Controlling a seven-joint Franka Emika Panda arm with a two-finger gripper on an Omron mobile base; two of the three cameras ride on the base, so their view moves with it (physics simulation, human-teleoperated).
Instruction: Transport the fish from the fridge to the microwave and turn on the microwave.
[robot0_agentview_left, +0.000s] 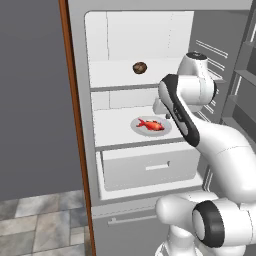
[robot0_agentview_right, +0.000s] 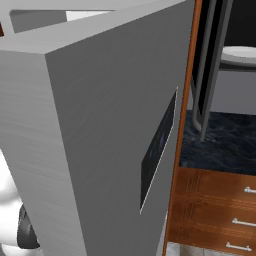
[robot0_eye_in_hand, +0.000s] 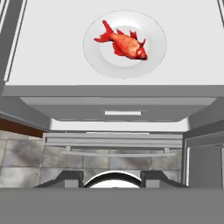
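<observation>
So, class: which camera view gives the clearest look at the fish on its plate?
The hand view: the fish lies unobstructed on its white plate, seen from above. The left base view shows it smaller, on the fridge's middle shelf beside the arm. The right base view faces the grey door panel.

The fridge (robot0_agentview_left: 80, 100) stands open; above the fish (robot0_eye_in_hand: 124, 43) nothing blocks (the plate (robot0_eye_in_hand: 153, 57) sits mid-shelf), upper shelf (robot0_agentview_left: 125, 86) overhead.

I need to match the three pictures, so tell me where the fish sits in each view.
Left base view: the fish lies on a white plate on the fridge's middle shelf, centre of picture.
Right base view: not in it.
Hand view: upper centre, on the same plate.
Shared landmark: the drawer's bar handle.
</observation>
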